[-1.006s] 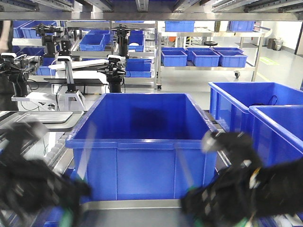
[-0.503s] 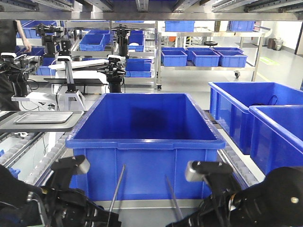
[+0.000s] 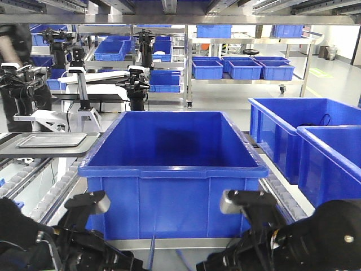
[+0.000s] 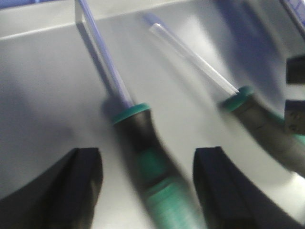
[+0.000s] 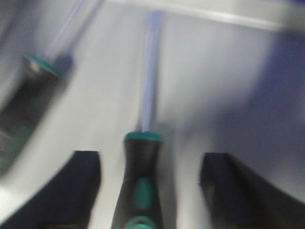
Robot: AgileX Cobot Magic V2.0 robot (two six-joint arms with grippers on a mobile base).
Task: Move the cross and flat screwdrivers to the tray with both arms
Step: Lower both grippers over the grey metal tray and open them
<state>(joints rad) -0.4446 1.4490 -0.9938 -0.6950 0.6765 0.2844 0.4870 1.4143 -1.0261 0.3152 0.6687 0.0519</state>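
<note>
Two screwdrivers with black-and-green handles lie on the steel tray (image 4: 43, 95); blur hides which tip is cross or flat. In the left wrist view, one screwdriver (image 4: 136, 126) lies between the wide-apart jaws of my left gripper (image 4: 147, 162), untouched by them. The second screwdriver (image 4: 257, 114) lies to its right. In the right wrist view, that second screwdriver (image 5: 142, 152) lies between the open jaws of my right gripper (image 5: 151, 167), with the first screwdriver (image 5: 33, 86) at the left. In the front view both arms sit low, and two shafts (image 3: 152, 248) show over the tray (image 3: 169, 244).
A large blue bin (image 3: 175, 164) stands right behind the tray. More blue bins (image 3: 304, 135) stand at the right. A second steel tray (image 3: 51, 140) rests on the left conveyor. A person (image 3: 14, 62) and other robot arms are at the back left.
Both arms have come down. The two shafts, tilted up in front of the blue bin half a second ago, now lie low over the tray.
</note>
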